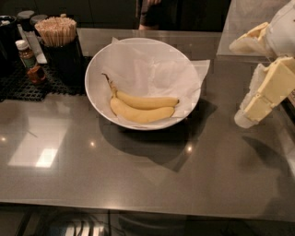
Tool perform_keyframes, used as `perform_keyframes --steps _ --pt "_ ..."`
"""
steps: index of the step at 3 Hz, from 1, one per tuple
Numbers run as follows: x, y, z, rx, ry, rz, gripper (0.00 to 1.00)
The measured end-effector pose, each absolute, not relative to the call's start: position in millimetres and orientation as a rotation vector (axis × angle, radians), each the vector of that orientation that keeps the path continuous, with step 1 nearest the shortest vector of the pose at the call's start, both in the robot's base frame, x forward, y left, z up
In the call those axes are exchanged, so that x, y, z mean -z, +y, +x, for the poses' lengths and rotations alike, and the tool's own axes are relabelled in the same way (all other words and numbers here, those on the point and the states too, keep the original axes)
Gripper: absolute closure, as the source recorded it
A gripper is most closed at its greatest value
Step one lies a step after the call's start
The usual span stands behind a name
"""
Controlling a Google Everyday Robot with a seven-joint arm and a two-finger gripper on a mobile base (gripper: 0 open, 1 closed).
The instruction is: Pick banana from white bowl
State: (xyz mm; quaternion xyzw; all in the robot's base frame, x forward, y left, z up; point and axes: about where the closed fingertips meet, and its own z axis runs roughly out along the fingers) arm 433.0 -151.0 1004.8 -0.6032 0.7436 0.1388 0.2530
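The white bowl [99, 60] stands at the back centre of the grey counter, lined with a white paper sheet. Two yellow bananas lie side by side in its near part. The banana [147, 102] is the upper, slimmer one; its long stem runs up and left to a dark tip. The plumper banana [140, 115] lies just in front, touching it. My gripper [239, 83] hangs at the right edge of the view, right of the bowl and apart from it. Its cream fingers [269, 90] stand spread and hold nothing.
A black holder of wooden sticks [57, 32] stands just left of the bowl on a black mat [23, 87], with a small sauce bottle [26, 56] beside it. A person [152, 14] stands behind the counter. The counter's front edge runs along the bottom.
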Motion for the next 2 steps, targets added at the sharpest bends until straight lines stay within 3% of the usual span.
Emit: perform_keyframes --steps 2 --pt "-1003.6 -142.2 437.3 -0.393 1.993 -1.656 0.0"
